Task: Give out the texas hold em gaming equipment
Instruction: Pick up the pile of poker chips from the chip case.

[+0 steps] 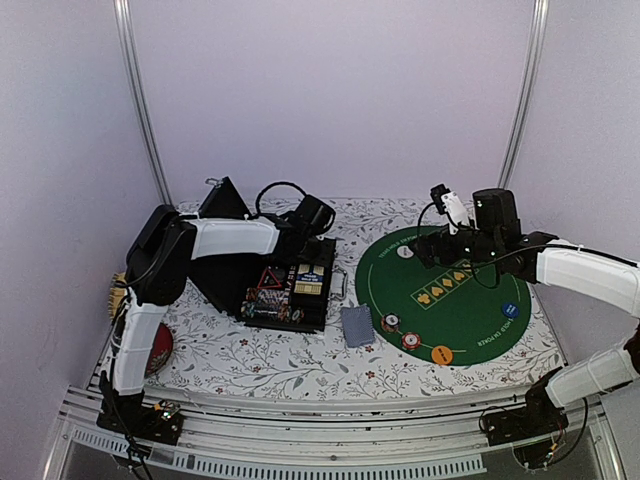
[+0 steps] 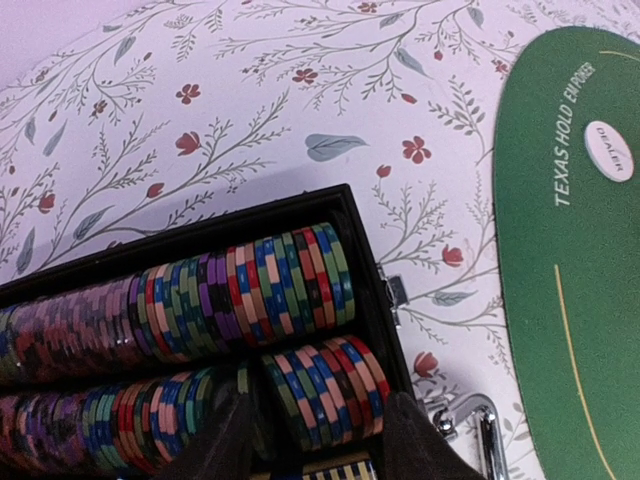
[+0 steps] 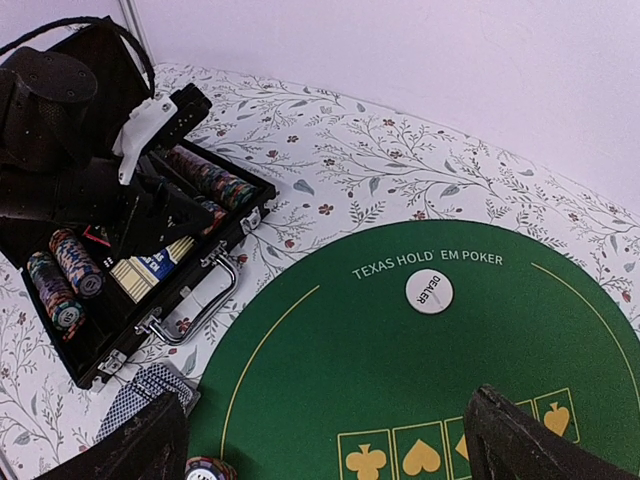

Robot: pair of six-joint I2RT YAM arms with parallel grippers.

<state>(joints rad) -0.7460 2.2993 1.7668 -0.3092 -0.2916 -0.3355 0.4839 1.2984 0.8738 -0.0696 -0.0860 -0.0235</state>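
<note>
My left pincer [image 2: 320, 455] hangs part open with nothing in it, fingers [image 2: 225, 440] either side of the near row of poker chips [image 2: 325, 385] in the black case [image 2: 372, 290]. At two o'clock the white dealer button [image 2: 609, 158] lies on the green mat [image 2: 570, 330]. I judge chip-picking is in hand: next, close on a few and lift.

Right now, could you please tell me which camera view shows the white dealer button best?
The right wrist view: the white dealer button lies whole near mid-frame on the green mat, lettering legible. The left wrist view has it at the right edge, tilted but readable; the top external view shows only a small white dot.
</note>
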